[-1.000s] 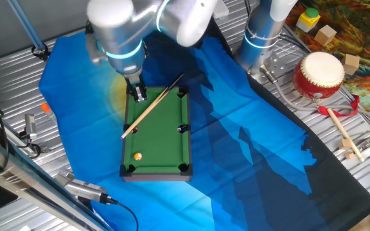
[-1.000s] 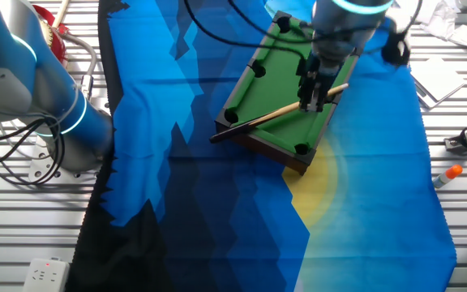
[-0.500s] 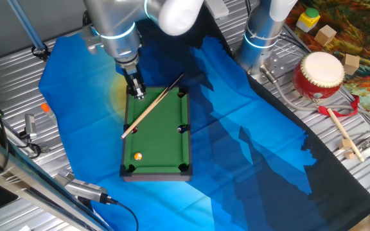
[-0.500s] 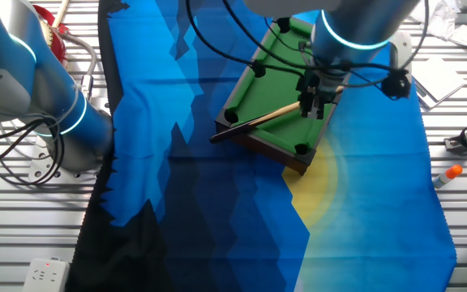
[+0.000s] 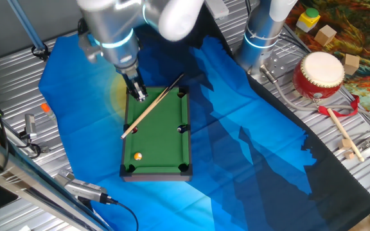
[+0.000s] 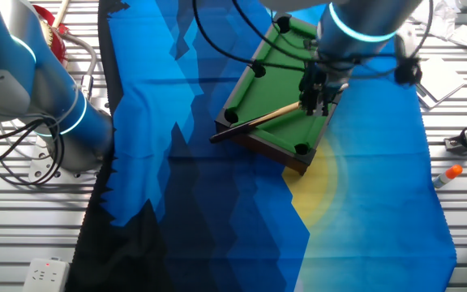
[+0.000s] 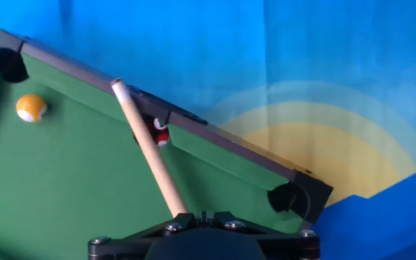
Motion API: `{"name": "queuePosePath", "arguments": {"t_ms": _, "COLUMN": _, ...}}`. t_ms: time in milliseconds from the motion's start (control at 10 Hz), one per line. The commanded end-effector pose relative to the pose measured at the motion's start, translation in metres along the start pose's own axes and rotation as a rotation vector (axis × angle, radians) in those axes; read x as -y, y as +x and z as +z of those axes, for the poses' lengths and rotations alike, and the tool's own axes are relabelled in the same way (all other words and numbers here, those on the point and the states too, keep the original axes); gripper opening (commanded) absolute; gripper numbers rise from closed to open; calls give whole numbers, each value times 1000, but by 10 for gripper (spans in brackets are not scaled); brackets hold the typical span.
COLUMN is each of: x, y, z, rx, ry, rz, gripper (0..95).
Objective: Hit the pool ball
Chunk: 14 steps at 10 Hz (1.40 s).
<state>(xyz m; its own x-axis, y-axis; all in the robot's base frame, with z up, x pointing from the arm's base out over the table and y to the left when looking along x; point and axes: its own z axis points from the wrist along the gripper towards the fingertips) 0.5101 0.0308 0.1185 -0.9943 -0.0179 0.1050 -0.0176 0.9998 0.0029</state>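
The tiny orange pool ball [image 5: 137, 156] lies on the green felt of the miniature pool table [image 5: 166, 138], near its front left corner pocket. In the hand view the pool ball [image 7: 31, 108] sits at the far left. A wooden cue stick [image 5: 153, 106] lies slantwise across the table, with one end over the left rail. My gripper [image 5: 139, 95] hangs over the table's back left corner, left of the cue and far from the ball. In the hand view its jaws [image 7: 202, 215] look shut, and the cue [image 7: 146, 148] runs down under them. Whether they touch it is hidden.
A small red ball [image 7: 162, 137] sits at the side pocket by the cue. The table stands on a blue cloth [image 5: 236, 160]. A second arm's base [image 5: 262, 32], a red drum [image 5: 318, 76] with sticks and wooden blocks are at the right. An orange cap-like piece [image 5: 44, 108] lies at the left.
My hand has turned a little over the table's back left corner. The cue stick and the orange ball have not moved.
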Motion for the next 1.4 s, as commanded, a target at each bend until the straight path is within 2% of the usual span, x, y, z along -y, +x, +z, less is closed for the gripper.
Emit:
{"name": "queuePosePath", "arguments": {"t_ms": 100, "x": -4, "y": -3, "z": 6, "rx": -2, "ry": 73, "rz": 45, "gripper": 0}}
{"name": "queuePosePath", "arguments": {"t_ms": 200, "x": -5, "y": -3, "z": 6, "rx": -3, "ry": 72, "rz": 59, "gripper": 0}}
{"name": "queuePosePath", "arguments": {"t_ms": 500, "x": -5, "y": -3, "z": 7, "rx": -5, "ry": 73, "rz": 61, "gripper": 570}}
{"name": "queuePosePath", "arguments": {"t_ms": 900, "x": -8, "y": -3, "z": 8, "rx": -5, "ry": 70, "rz": 44, "gripper": 570}}
{"name": "queuePosePath", "arguments": {"t_ms": 1000, "x": -9, "y": -3, "z": 9, "rx": -6, "ry": 65, "rz": 27, "gripper": 380}}
{"name": "queuePosePath", "arguments": {"t_ms": 1200, "x": -9, "y": -4, "z": 10, "rx": -7, "ry": 62, "rz": -3, "gripper": 380}}
{"name": "queuePosePath", "arguments": {"t_ms": 1300, "x": -8, "y": -4, "z": 12, "rx": -7, "ry": 62, "rz": -6, "gripper": 190}}
{"name": "queuePosePath", "arguments": {"t_ms": 1400, "x": -8, "y": -5, "z": 13, "rx": -7, "ry": 63, "rz": 0, "gripper": 190}}
